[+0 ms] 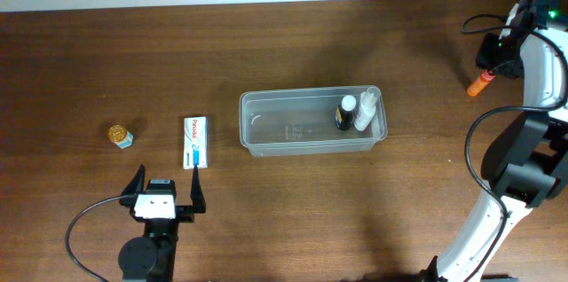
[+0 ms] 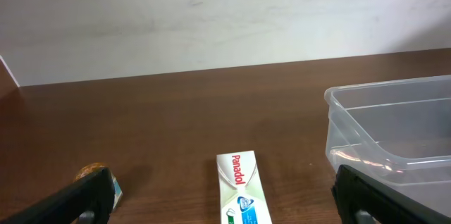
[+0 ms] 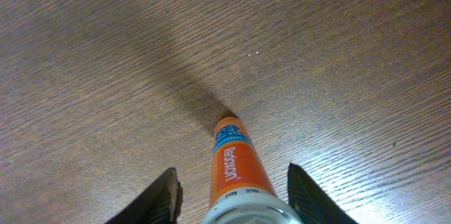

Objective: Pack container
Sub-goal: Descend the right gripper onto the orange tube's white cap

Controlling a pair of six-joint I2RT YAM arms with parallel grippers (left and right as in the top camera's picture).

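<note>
The container (image 1: 311, 95) is a clear tub at mid-table with a dark bottle (image 1: 344, 113) and a white bottle (image 1: 366, 110) standing in its right end. An orange Redoxon tube (image 3: 236, 164) stands at the far right (image 1: 480, 83). My right gripper (image 3: 234, 197) straddles its capped end, fingers close on both sides with small gaps showing. A Panadol box (image 1: 195, 142) lies left of the container. My left gripper (image 1: 169, 183) hovers just in front of it, wide open and empty. In the left wrist view the box (image 2: 242, 189) lies between the fingers, with the container (image 2: 394, 101) to the right.
A small gold-lidded jar (image 1: 121, 135) sits at the far left, showing beside my left finger (image 2: 90, 173) in the left wrist view. Cables run along the right arm near the table's back right corner. A white wall lies beyond the far edge.
</note>
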